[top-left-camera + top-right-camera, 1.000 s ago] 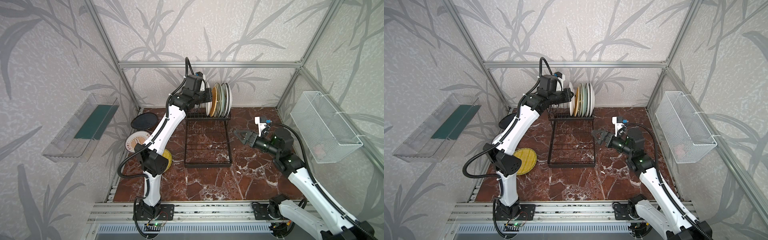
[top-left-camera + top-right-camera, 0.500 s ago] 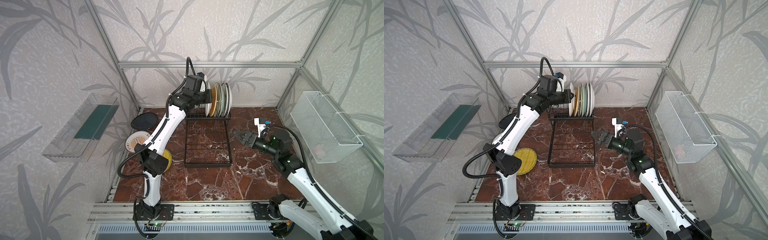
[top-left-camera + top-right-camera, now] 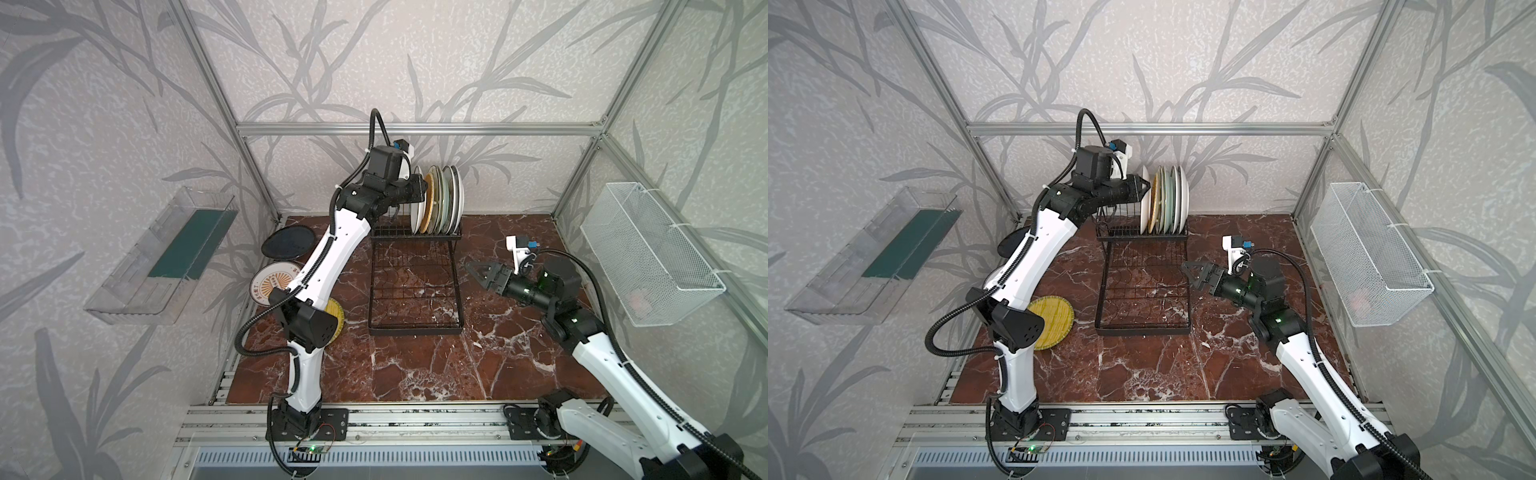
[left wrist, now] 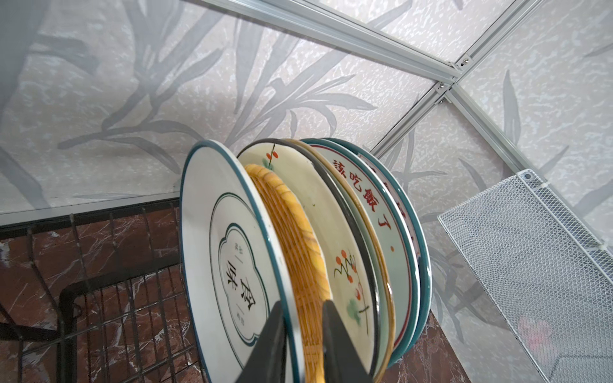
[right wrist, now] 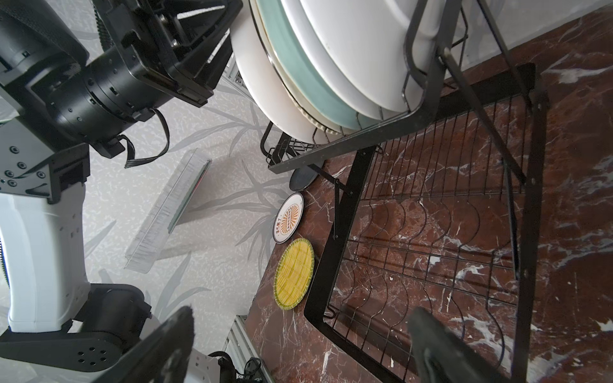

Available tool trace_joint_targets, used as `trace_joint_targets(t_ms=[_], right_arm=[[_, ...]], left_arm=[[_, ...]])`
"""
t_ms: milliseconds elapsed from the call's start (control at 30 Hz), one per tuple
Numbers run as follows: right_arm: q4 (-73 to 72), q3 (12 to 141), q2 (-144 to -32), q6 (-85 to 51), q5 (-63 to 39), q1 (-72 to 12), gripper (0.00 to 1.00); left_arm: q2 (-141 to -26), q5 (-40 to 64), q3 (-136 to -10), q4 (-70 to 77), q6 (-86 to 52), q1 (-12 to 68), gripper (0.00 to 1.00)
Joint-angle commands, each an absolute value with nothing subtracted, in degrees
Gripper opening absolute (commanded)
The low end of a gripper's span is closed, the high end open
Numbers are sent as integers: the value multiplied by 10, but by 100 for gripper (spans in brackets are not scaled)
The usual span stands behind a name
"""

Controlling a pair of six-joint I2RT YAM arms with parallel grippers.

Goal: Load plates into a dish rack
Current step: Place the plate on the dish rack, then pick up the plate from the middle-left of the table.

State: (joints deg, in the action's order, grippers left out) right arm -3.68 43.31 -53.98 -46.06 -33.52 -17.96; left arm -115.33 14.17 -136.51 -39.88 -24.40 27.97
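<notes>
The left claw (image 4: pixel 302 304) is being eased off: its jaws are being held narrowly apart astride the rim of the round white green-emblem plate (image 4: pixel 232 258), lower centre, so that plate is judged delivered, standing upright in the black wire dish rack (image 3: pixel 414 330). The right claw (image 3: pixel 478 275), centre right, is being held wide, empty.

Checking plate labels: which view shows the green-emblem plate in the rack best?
The left wrist view. There the green-emblem plate turns its face to the camera, so the emblem and teal rim read clearly. In both top views it stands edge-on, a thin white sliver. The right wrist view shows only its plain back.
</notes>
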Motion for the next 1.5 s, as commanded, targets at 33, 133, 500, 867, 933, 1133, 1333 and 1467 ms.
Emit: trace_joint_targets(t_ms=[33,133,500,867,933,1133,1333,1467], right_arm=[[-38,439,-531,-452,-334,-183,99],[-27,443,-526,-445,-330,-182,99],[19,452,-486,-424,-317,-183,99],[73,447,-433,-420,-319,-186,99],[87,446,-431,-410,-322,-188,99],[71,433,-457,-402,-337,-198,99],[-3,409,-514,-394,-347,-243,99],[-26,404,-547,-379,-346,-270,99]], left_arm=[[-1158,162,-1416,-408,-252,279,26],[-1151,167,-1436,-414,-256,279,35],[-1016,176,-1347,-415,-270,279,70],[-689,84,-961,-381,-324,279,81],[-631,59,-898,-410,-331,278,82],[-485,0,-720,-543,-397,276,89],[-378,-17,-547,-570,-521,269,99],[-337,-38,-458,-558,-609,244,99]])
